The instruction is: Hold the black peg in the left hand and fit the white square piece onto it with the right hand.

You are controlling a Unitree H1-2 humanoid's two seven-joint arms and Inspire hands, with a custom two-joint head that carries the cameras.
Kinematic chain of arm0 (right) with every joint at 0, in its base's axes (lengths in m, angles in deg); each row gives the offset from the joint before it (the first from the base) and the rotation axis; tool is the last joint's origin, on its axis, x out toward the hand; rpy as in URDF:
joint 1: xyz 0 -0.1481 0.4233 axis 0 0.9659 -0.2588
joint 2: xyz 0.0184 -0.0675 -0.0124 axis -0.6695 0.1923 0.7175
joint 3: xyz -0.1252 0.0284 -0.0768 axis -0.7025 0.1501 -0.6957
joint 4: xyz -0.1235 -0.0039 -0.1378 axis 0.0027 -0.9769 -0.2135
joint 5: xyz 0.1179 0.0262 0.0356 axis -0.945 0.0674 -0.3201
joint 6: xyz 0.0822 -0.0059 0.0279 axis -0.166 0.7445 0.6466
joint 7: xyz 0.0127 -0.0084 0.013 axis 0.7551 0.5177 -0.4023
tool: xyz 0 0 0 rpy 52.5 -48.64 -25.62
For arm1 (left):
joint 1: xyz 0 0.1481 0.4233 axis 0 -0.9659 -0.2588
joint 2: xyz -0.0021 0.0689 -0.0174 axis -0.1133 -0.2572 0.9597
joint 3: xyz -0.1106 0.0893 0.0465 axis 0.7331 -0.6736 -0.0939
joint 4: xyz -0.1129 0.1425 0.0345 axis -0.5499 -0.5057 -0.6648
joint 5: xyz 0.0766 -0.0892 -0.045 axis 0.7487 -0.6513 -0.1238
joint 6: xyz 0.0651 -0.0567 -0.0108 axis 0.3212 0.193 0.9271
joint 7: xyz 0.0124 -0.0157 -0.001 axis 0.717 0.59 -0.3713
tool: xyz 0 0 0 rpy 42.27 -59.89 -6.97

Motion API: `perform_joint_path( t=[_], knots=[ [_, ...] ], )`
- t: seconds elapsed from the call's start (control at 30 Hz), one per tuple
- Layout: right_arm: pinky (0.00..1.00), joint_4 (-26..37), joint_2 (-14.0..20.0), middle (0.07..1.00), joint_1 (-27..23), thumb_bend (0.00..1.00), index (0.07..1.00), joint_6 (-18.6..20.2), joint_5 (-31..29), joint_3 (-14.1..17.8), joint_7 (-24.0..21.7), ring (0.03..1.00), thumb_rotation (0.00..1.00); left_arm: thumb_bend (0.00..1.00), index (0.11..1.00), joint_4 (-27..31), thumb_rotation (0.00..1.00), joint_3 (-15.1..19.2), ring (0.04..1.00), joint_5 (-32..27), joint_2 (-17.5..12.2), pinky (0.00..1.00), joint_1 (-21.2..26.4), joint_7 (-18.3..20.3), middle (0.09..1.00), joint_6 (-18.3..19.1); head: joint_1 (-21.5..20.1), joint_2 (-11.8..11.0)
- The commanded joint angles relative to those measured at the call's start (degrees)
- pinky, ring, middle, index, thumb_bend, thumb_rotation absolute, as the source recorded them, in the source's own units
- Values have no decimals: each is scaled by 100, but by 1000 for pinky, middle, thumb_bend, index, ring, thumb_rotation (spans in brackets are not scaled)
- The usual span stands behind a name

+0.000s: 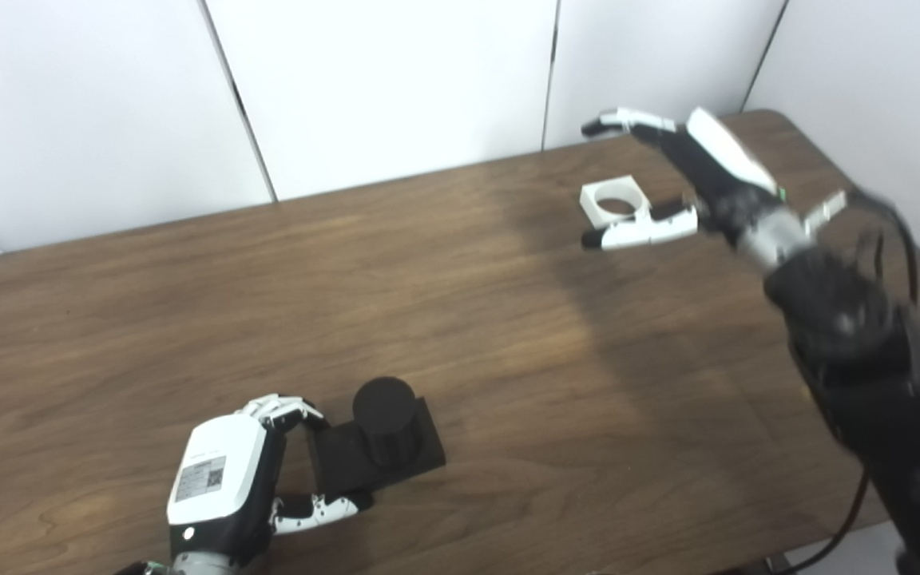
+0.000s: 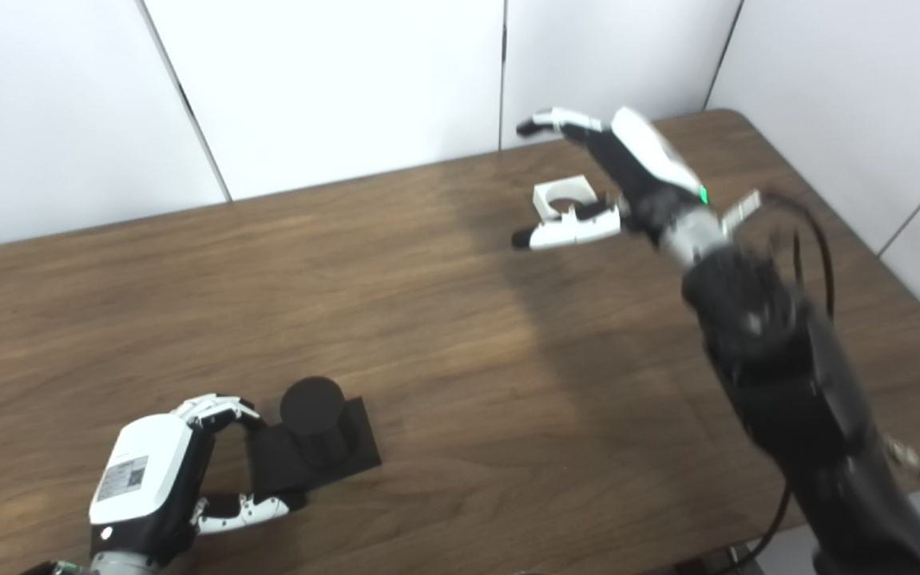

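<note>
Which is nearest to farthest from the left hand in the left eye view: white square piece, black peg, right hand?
1. black peg, right beside the left hand, near edge.
2. white square piece and right hand, both far right; too close to call.

Bright, even light overhead, soft glare washing the wooden table at centre. A broad dim shadow band falls beneath the right arm, which smears with motion blur; elsewhere reasonably sharp.
</note>
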State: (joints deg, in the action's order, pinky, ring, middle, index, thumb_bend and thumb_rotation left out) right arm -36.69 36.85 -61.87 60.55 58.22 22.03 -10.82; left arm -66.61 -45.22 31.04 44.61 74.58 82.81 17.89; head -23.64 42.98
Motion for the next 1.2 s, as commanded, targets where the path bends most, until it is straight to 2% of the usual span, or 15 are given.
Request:
perform_joint_path(
  t=[0.0,0.1,0.3,0.5,0.7,0.97,1.17],
  knots=[
    [837,-157,305,913,-423,842,773,-34,263,-106,-154,934,183,515,490,-284,47,-74,809,-8,-147,740,-172,438,741,156,-75,-9],
    [848,-643,511,923,-835,886,764,-44,458,-362,-344,958,145,515,490,-255,48,-87,809,51,-169,741,-172,484,745,186,-113,-17],
    [992,-1551,771,940,-1433,915,752,-181,650,-793,-543,994,113,516,490,-259,48,-63,806,-37,-200,737,-182,419,739,146,-144,-4],
    [1000,-2404,1016,964,-1986,921,773,-312,994,-1360,-884,1000,151,516,490,-260,48,-57,808,-63,-240,736,-185,403,738,127,-209,-12],
    [1000,-3070,1192,989,-2470,993,791,-381,1482,-2050,-1416,1000,194,515,490,-249,49,-28,809,-133,-275,741,-199,396,739,119,-220,-9],
    [1000,-3684,1106,990,-2778,1000,809,-491,1842,-2374,-1479,1000,189,515,490,-235,48,-20,810,-188,-284,736,-205,350,736,92,-217,-4],
    [1000,-4012,1053,998,-2922,1000,817,-492,1995,-2448,-1506,1000,166,516,490,-236,48,-25,810,-218,-284,738,-204,331,736,94,-217,-4]
  ],
)
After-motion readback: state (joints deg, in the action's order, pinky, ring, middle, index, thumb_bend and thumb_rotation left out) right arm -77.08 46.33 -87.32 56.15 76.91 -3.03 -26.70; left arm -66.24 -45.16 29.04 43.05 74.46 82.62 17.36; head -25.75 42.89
